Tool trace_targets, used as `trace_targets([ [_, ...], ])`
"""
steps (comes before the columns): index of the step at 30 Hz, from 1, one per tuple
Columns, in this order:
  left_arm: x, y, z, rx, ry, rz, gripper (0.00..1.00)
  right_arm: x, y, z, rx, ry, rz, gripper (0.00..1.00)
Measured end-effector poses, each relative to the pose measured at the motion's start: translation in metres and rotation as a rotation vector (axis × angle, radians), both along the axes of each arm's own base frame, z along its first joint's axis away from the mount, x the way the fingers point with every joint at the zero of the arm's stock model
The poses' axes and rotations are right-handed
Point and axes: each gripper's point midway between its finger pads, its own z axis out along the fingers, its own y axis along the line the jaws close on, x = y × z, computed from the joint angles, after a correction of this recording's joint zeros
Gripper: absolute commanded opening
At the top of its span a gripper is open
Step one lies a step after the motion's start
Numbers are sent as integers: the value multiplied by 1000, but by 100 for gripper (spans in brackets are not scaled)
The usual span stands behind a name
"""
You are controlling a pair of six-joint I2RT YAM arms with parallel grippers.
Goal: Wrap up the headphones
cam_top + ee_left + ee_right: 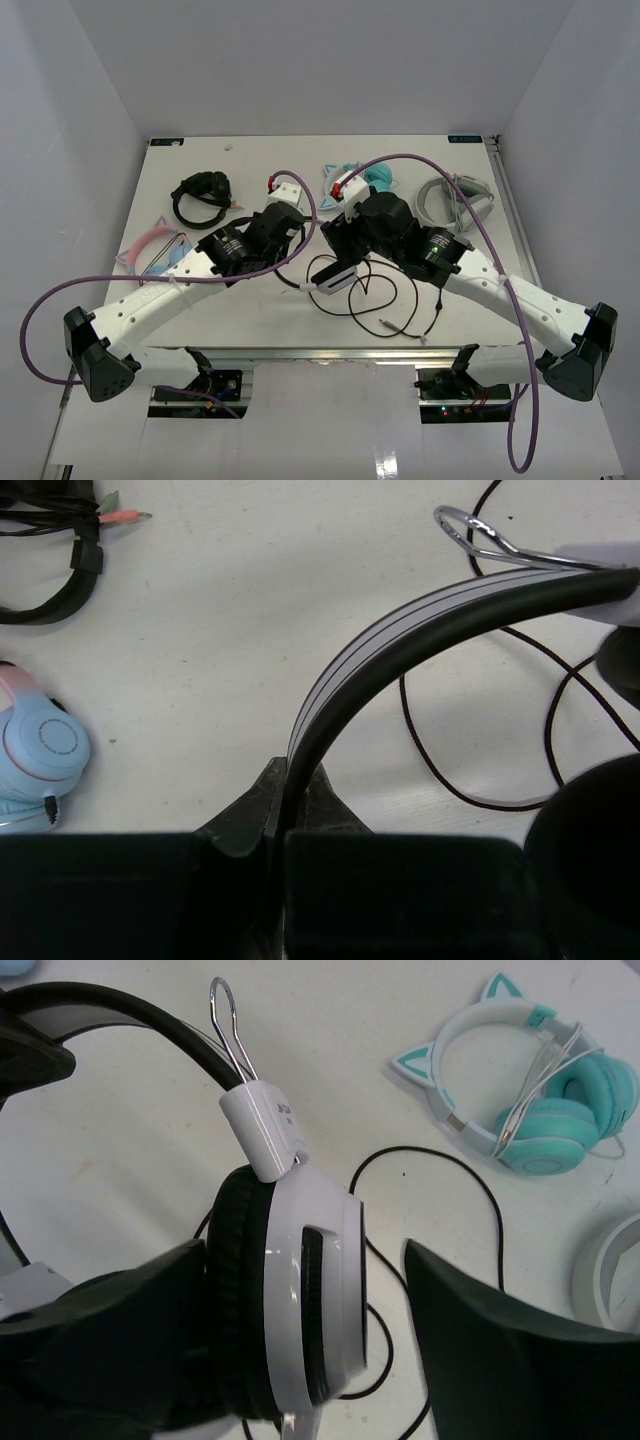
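so the headphones are held up over the middle of the desk, a bit toward the bottom of the top view, with both arms crowding in over them

left jaws are clamping the headband right at the bottom centre of the left wrist view, squeezed shut on it, and the band is arcing up and off to the upper right from there

right jaws are standing open around one ear cup. The finger on the left of that frame is pressing up against the black cushion, and the one on the right is sitting clear of the white shell with a gap showing

the thin black cable is lying loose in loops on the desk beside the cup

other stuff lying around: small black headphones upper left of the top view, teal cat-ear ones upper right of the right wrist frame, a grey and white pair at the right, and a pink and blue set at the left edge of the left wrist view
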Motion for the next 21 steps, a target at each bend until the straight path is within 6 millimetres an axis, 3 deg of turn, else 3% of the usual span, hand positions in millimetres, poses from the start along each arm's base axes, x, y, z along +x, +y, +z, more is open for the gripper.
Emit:
trace_targets([
  [4, 0, 16, 2, 48, -19, 45, 0, -2, -3, 25, 58, -40, -3, 98],
  [8, -3, 37, 16, 82, -48, 107, 0, -13, -19, 74, 174, -131, 2, 98],
  [12, -6, 52, 50, 49, -117, 156, 0, -34, -43, 131, 339, -251, 26, 92],
  [17, -12, 67, 120, -95, -245, 193, 0, -59, -66, 136, 446, -333, 70, 90],
  [21, -26, 83, 181, -265, -361, 202, 0, -68, -63, 120, 465, -350, 131, 90],
])
